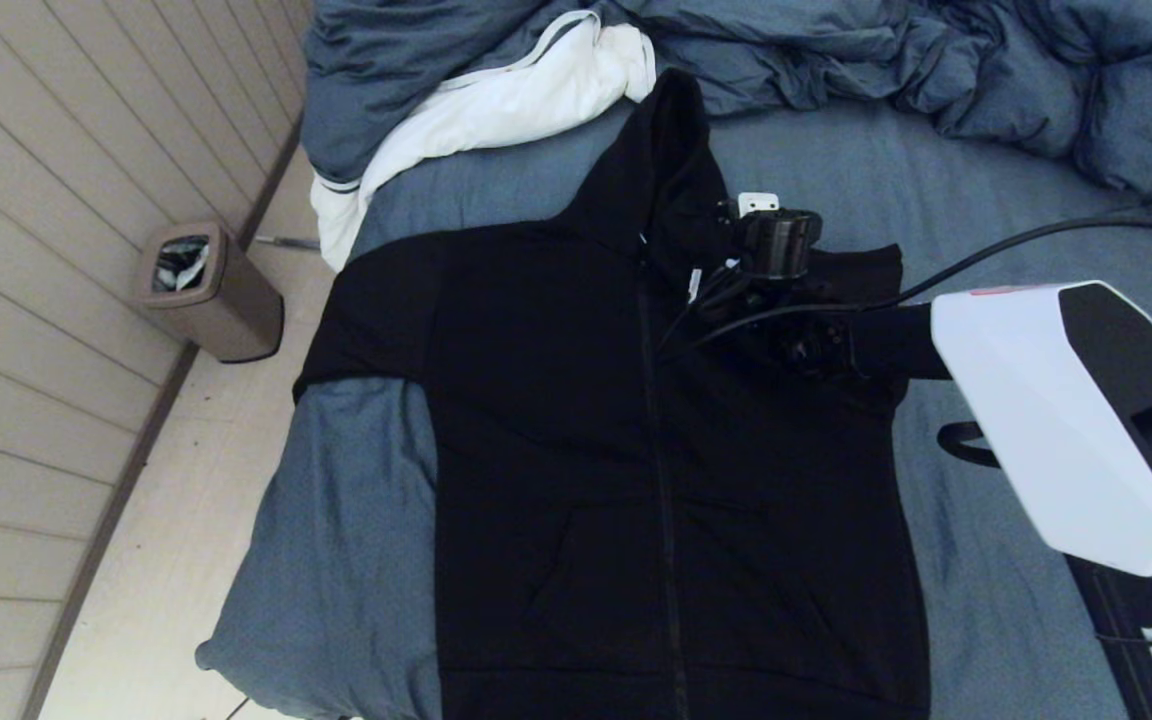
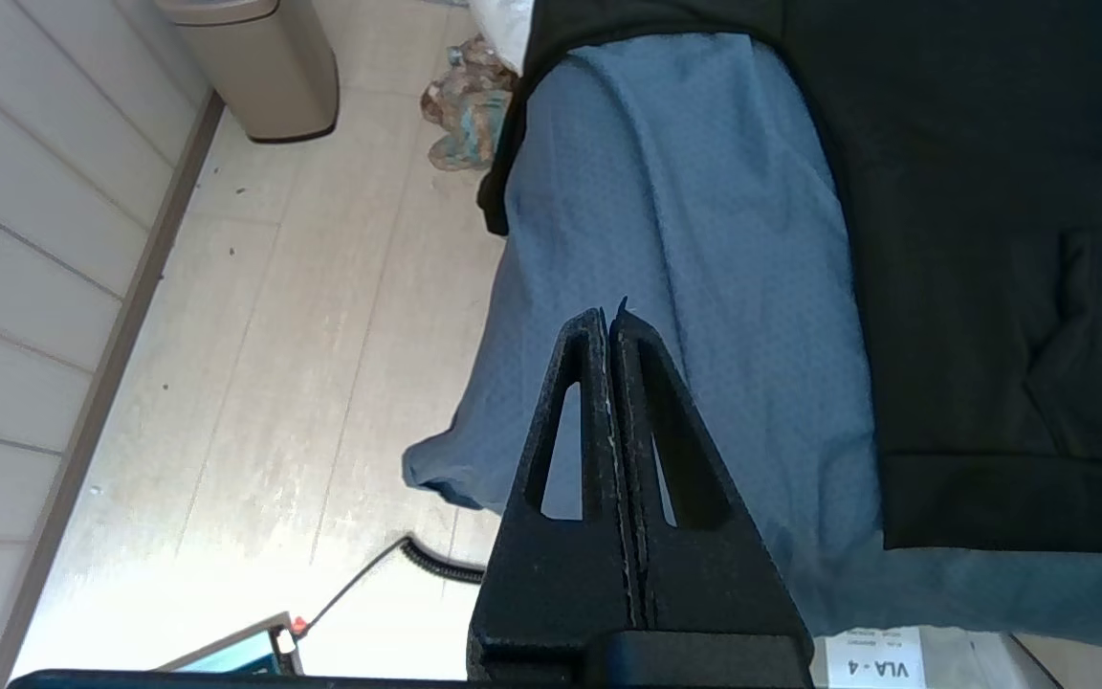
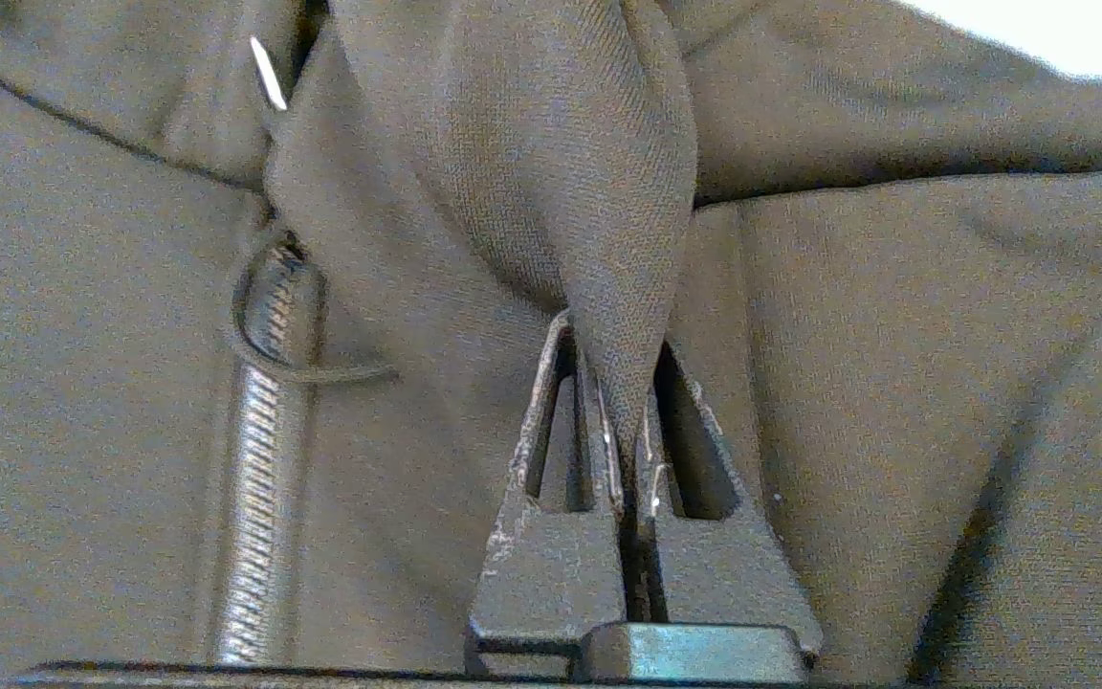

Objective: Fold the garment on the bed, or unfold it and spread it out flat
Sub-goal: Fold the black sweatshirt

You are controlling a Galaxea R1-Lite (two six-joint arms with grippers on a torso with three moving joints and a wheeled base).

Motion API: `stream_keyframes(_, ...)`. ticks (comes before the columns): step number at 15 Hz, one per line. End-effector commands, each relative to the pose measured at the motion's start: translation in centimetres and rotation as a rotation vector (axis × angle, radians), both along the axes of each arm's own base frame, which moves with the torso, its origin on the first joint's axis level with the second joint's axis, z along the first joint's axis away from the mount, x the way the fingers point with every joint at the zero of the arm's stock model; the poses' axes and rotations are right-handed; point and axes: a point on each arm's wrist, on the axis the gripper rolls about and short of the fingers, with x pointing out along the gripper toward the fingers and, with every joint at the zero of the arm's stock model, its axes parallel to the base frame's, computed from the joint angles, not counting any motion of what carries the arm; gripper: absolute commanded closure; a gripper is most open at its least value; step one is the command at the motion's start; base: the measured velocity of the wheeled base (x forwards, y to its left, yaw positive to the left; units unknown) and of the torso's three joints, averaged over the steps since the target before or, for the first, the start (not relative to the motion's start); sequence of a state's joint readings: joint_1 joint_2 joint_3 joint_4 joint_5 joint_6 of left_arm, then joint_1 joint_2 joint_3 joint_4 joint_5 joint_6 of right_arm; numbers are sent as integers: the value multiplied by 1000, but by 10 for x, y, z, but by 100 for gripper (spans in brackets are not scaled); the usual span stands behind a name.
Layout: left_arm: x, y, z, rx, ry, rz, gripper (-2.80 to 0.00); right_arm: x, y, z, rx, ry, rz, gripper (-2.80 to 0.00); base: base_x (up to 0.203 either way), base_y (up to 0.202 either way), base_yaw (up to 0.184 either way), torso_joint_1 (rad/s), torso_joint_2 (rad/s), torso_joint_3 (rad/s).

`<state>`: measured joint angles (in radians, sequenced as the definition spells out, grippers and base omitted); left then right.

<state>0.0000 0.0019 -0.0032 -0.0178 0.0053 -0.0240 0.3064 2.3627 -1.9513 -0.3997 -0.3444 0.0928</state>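
Observation:
The garment (image 1: 556,420), a black zip hoodie, lies front up along the bed (image 1: 356,520), its hood pointing toward the far end. My right gripper (image 1: 731,285) is down at the neck, just right of the zipper (image 3: 264,459). It (image 3: 613,335) is shut on a pinched-up fold of the hoodie's cloth (image 3: 561,144), which rises out from between the fingers. My left gripper (image 2: 608,321) is shut and empty, parked off the bed's left side above the sheet's edge (image 2: 685,239), with the garment's hem (image 2: 991,498) beside it.
A rumpled blue-grey duvet (image 1: 836,50) with white lining (image 1: 506,100) is heaped at the far end. A tan bin (image 1: 206,290) stands on the floor by the panelled wall. My right arm's white casing (image 1: 1046,410) and cable cross the bed's right side.

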Motion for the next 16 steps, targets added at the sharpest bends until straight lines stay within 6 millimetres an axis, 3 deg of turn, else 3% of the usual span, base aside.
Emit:
stream_keyframes(1, 0, 0, 0, -1, -1, 1, 0, -7, 3, 14, 12, -31, -1, 0, 0, 0, 0, 0, 0, 0)
stream_keyframes(4, 0, 0, 0, -1, -1, 1, 0, -16, 15, 25, 30, -56, 6, 0, 0, 0, 0, 0, 0, 0)
stream_keyframes(7, 0, 0, 0, -1, -1, 1, 0, -31, 44, 31, 39, -88, 51, 0, 0, 0, 0, 0, 0, 0)
stream_keyframes(9, 0, 0, -1, -2, 2, 2, 0, -35, 60, 24, 20, -74, 82, 0, 0, 0, 0, 0, 0, 0)
stream_keyframes(13, 0, 0, -1, -1, 1, 1, 0, -42, 89, -11, -71, -57, 138, 0, 0, 0, 0, 0, 0, 0)
stream_keyframes(16, 0, 0, 0, -1, 0, 1, 0, -37, 93, -26, -149, -73, 129, 0, 0, 0, 0, 0, 0, 0)
